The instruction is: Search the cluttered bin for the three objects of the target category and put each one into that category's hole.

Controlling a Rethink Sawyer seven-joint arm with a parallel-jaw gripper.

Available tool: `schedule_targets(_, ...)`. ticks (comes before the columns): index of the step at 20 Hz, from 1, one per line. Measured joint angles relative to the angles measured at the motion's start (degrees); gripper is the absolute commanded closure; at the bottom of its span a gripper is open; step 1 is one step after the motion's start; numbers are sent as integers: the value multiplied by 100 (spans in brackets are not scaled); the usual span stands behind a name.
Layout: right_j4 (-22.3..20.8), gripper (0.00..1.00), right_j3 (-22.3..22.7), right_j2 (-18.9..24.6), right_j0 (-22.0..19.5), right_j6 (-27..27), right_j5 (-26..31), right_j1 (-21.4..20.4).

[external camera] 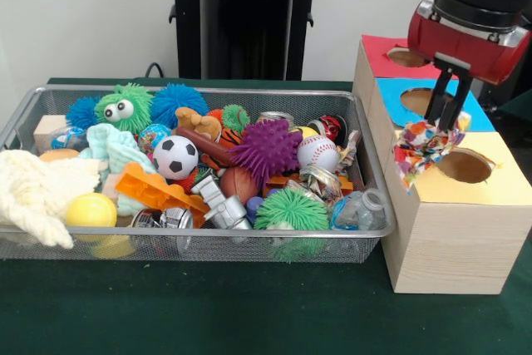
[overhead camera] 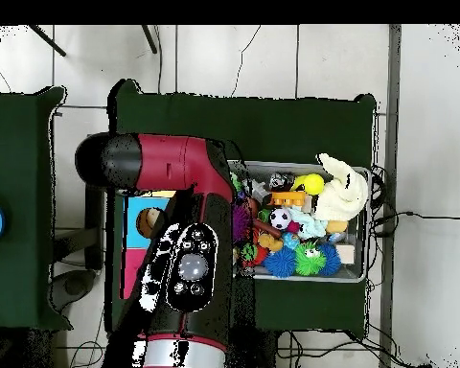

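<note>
Gripper [external camera: 450, 114] pinches a crinkled multicoloured wrapper [external camera: 422, 145] beside the yellow hole [external camera: 464, 165]. Centre over the hole; release only when the wrapper hangs clear of the rim.

The wire mesh bin [external camera: 366, 174] is rectangular, silver and open-topped, and rests on the green table surface. It is filled with mixed small objects.

The wooden sorting box [external camera: 453, 239] stands just beside the bin's right end in the front view. Its top carries three coloured panels in a row: red, blue and yellow. Each panel contains one round hole.

The multicoloured crumpled object [external camera: 422, 145] shows a confetti-like pattern in red, yellow, blue and white. It is suspended from the gripper [external camera: 446, 119], over the box's top at the edge of the yellow panel, beside the yellow-panel hole [external camera: 465, 165].
</note>
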Motion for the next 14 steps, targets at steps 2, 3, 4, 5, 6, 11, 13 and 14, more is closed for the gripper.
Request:
schedule_targets(2,-39,100,-18,0,0,0,0,12)
schedule_targets(3,-52,100,-27,0,0,0,0,15)
schedule_targets(4,-66,100,-36,0,0,0,0,18)
schedule_targets(5,-88,100,-49,0,0,0,0,21)
schedule_targets(6,-111,100,-63,0,0,0,0,25)
schedule_targets(11,-174,100,-94,0,0,0,0,42)
schedule_targets(13,-184,0,-94,0,0,0,0,53)
schedule_targets(14,-184,0,-94,0,0,0,0,54)
